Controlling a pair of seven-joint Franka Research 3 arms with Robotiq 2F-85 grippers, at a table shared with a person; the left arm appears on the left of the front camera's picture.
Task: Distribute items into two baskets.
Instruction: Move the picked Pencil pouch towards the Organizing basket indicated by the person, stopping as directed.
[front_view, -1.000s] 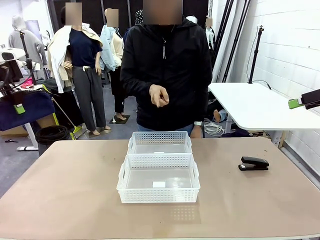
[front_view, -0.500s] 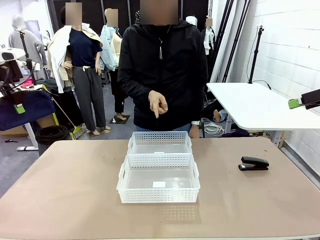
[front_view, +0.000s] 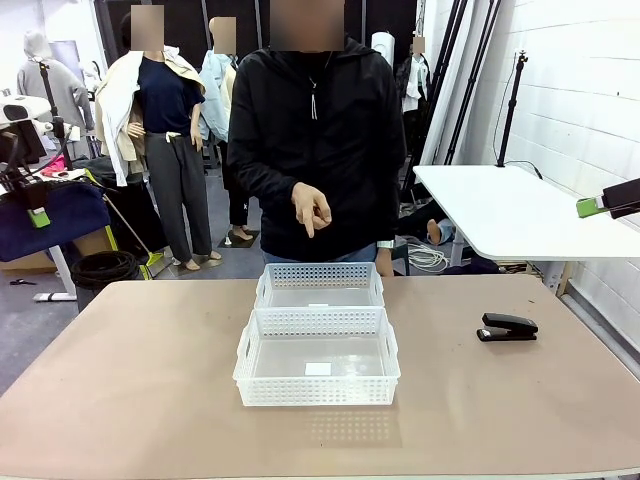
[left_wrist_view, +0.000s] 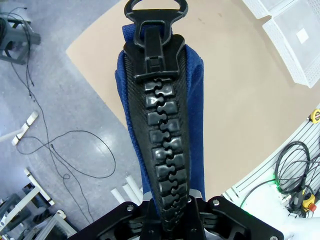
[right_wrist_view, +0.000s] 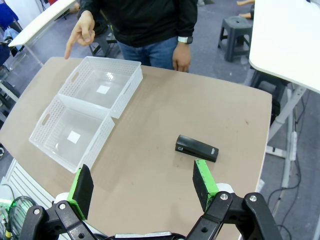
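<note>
- Front view: the two baskets sit end to end, touching, in the middle of the table. The near basket is on your side and the far basket is on the person's. Both are empty, so nothing is distributed yet.
- The person's hand points a finger down above the far basket. I read that as a cue for where an item should go.
- The stapler lies on the table well to the right of the baskets, on the right arm's side.
- The left gripper hangs high beyond the table's left edge, clamped on the pouch. The right gripper waits high at the right edge, clear of everything.
- Left wrist view: the jaws are clenched on one end of the pouch. The zipper runs up from between the fingers, with the pull ring at the far end.
- Under the pouch you see a table corner and the floor. The baskets are well apart from it, at the upper right.
- Gripping the end probably lets you lower the long pouch lengthwise into a basket.
- Right wrist view: the jaws stand released and wide, with nothing between the green pads.
- The stapler lies flat on the table beyond the pads, nearer the right-hand one. The gripper is tilted toward it, not straight above it.
- The baskets lie well to the stapler's left, and the pointing hand hovers past the far basket's outer corner.
</note>
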